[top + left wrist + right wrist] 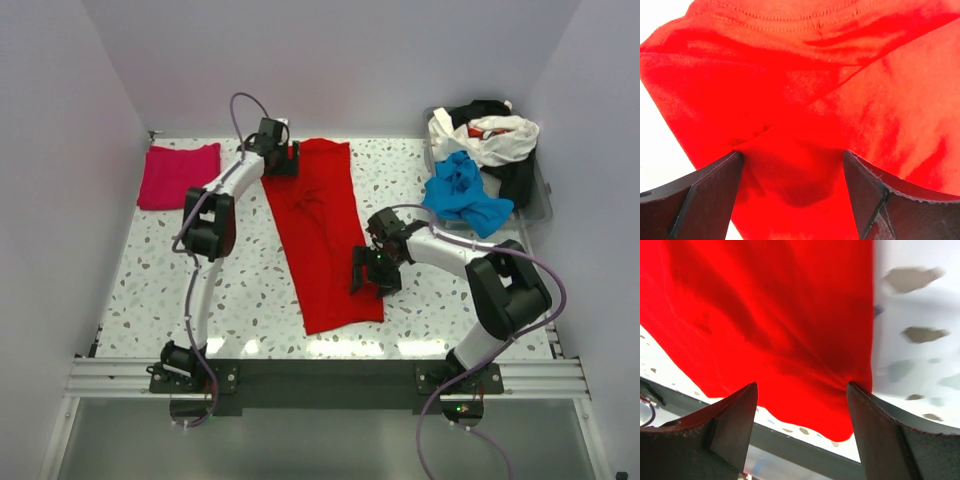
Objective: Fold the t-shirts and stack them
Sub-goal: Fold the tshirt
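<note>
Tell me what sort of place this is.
Probably a robotics lab test cell: plain white walls box in a speckled table, an aluminium rail edges it, and crumpled t-shirts fill a clear bin.

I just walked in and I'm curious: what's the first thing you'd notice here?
The long red shirt lying down the middle of the table, with the left hand at its far end and the right hand at its near right edge. A folded pink shirt sits far left.

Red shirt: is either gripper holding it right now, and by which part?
Neither. Both jaws stand wide open: left gripper over the red shirt's far left edge, right gripper at its right edge.
</note>
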Controlling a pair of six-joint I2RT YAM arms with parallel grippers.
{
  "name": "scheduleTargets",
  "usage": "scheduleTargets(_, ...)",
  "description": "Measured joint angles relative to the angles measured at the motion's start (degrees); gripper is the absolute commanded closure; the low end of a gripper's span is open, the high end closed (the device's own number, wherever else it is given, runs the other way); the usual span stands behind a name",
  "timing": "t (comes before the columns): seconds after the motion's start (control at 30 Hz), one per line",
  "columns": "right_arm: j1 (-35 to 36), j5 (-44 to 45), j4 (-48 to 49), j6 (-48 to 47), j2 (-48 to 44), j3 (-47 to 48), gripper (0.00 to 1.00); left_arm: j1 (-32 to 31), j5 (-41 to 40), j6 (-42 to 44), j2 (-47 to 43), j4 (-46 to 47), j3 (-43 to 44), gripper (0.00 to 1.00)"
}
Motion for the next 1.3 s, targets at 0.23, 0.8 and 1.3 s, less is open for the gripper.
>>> scheduleTargets(0.23,4.2,0.0,-0.3,3.5,0.1,0.2,0.24,-2.1,3.2,4.2,3.6,5.7,3.9,0.09)
scheduleTargets(0.8,6.3,5.1,-11.5,3.5,1.4,7.6,0.19,-2.6,5.7,8.4,-3.8,8.3,-0.1,0.04)
scheduleTargets(1.3,6.3,5.7,-14.7,0.5,-3.1,2.0,0.38,-10.3,8.5,-3.5,-54.4,8.3,-59.1,0.1)
